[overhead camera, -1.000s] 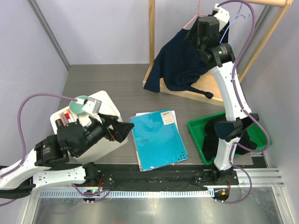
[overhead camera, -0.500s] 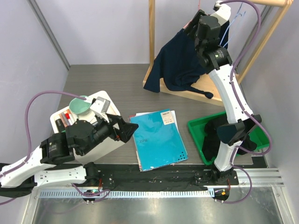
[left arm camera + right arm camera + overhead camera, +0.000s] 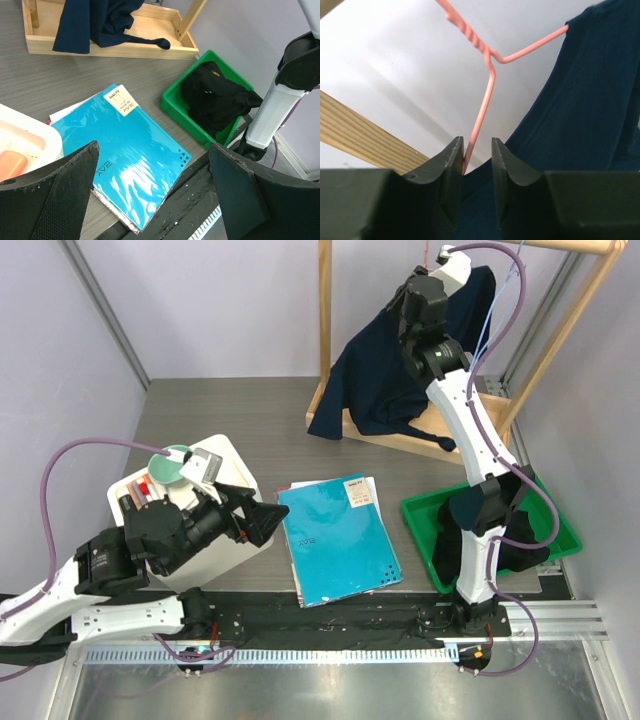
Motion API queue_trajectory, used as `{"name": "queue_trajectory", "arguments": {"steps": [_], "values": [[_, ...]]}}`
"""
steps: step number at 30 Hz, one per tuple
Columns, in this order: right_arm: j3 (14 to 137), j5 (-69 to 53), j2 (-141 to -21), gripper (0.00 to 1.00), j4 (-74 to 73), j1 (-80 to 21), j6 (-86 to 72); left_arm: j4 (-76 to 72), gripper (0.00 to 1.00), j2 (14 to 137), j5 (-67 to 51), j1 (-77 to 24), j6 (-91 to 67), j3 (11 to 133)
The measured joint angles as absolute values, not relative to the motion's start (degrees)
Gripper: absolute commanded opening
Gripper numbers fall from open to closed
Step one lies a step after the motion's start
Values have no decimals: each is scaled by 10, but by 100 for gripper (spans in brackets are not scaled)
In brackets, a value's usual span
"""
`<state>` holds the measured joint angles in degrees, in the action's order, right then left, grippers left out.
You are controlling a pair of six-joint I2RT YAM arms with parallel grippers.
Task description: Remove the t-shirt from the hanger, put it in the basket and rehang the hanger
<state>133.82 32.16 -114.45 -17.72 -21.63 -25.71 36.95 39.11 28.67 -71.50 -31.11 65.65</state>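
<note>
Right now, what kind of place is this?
Probably a robot test lab: a left arm and right arm bolted to a table, bare walls, a t-shirt hung on a wooden rack.

Bright, even, diffuse light in all views. Shadows are soft and faint on the grey wood-grain table (image 3: 250, 420). Top view is sharp, with mild glare on the brushed metal strip (image 3: 320, 690) along the near edge. Left wrist: sheen on the glossy teal notebook (image 3: 135, 150). Right wrist: white wall (image 3: 395, 60) nearly blown out, dark navy t-shirt (image 3: 585, 100) underexposed, thin pink wire hanger (image 3: 481, 115) crisp, right gripper's black fingers (image 3: 450, 175) soft.
</note>
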Motion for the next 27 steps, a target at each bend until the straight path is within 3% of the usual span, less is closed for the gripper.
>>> {"name": "queue_trajectory", "arguments": {"steps": [4, 8, 19, 27], "values": [[1335, 321, -1147, 10, -170, -216, -258, 372, 90, 393, 286, -715, -311, 657], [1332, 320, -1147, 1, -169, -216, -271, 372, 90, 397, 284, -715, -313, 657], [1320, 265, -1104, 1, -194, -216, -337, 372, 90, 404, 276, -715, -326, 666], [1179, 219, -933, 1, -203, -216, -356, 369, 90, 427, 263, -715, -326, 687]]}}
